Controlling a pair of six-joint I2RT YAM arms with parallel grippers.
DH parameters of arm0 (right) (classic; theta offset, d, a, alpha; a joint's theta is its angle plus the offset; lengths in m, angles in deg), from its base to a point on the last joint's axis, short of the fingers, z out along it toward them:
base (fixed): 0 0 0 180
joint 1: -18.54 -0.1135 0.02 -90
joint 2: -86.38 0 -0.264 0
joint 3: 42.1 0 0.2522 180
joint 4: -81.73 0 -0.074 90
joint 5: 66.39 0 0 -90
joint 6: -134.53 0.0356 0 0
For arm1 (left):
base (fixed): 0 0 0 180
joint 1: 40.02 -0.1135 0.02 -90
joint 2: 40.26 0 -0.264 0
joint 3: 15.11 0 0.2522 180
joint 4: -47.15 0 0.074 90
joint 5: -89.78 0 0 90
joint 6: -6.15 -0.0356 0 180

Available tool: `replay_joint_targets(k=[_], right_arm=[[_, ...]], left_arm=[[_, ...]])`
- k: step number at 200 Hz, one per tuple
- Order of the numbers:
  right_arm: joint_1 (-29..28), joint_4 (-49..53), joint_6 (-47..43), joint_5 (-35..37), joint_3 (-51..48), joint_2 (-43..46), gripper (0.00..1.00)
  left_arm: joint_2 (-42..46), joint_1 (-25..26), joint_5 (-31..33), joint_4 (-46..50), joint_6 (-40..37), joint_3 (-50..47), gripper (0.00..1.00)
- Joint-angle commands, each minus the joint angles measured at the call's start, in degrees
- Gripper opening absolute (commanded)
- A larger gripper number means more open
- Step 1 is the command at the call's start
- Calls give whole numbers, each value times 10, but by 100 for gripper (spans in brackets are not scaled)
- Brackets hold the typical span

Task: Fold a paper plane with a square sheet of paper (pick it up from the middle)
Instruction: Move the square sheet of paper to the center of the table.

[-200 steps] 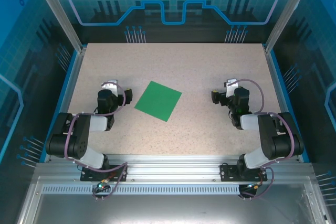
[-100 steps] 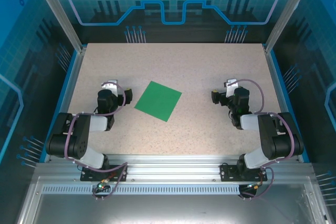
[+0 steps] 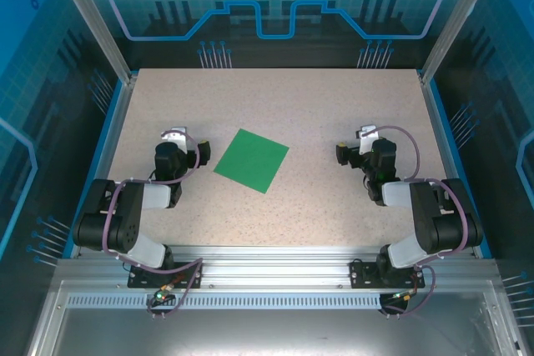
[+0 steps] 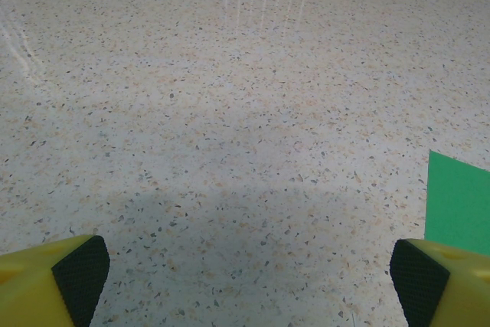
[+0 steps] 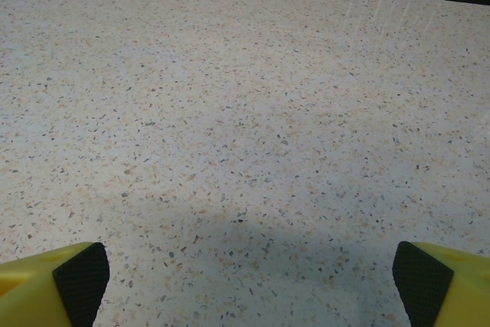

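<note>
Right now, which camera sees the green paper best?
The top external view: the whole paper lies flat there, with all four corners showing. The left wrist view catches just a green slice at its right edge. The right wrist camera points at speckled table.

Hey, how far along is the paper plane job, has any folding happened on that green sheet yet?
Done: nothing visible. The square sheet of paper lies flat on the table, no fold showing. In hand: nothing; the left gripper and right gripper are open and empty, one on either side of the sheet, neither touching it. Left: picking it up from the middle and every fold.
</note>
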Motion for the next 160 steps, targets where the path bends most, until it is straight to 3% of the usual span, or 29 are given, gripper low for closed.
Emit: replay_joint_targets(k=[1, 43, 68, 76, 89, 110, 119, 126, 137, 151, 160], right_arm=[[9, 0, -7, -11, 10, 4, 99], [4, -16, -21, -26, -5, 17, 100], [-11, 6, -31, -8, -15, 72, 100], [-13, 75, -24, -6, 9, 102, 99], [-12, 292, 14, 9, 96, 141, 99], [-12, 581, 91, 11, 254, 136, 99], [-12, 661, 133, 1, 315, 120, 100], [-10, 711, 168, -33, 348, 104, 99], [-6, 742, 168, -151, 372, 72, 99], [-16, 720, 202, -267, 369, 43, 99], [-39, 686, 223, -300, 361, 31, 99]], left_arm=[[-2, -6, -11, -1, -11, 11, 98], [31, -6, -21, 20, -13, 9, 98], [103, -6, -11, 145, 13, 36, 99], [125, -9, -5, 191, 33, 49, 98], [156, -13, 1, 249, 73, 66, 99], [195, -16, -8, 343, 152, 99, 98], [205, -16, -10, 392, 183, 120, 98], [208, -16, -7, 430, 209, 135, 98], [207, -17, -8, 478, 237, 156, 98], [200, -18, -37, 521, 246, 177, 98], [199, -17, -59, 535, 246, 181, 98]])
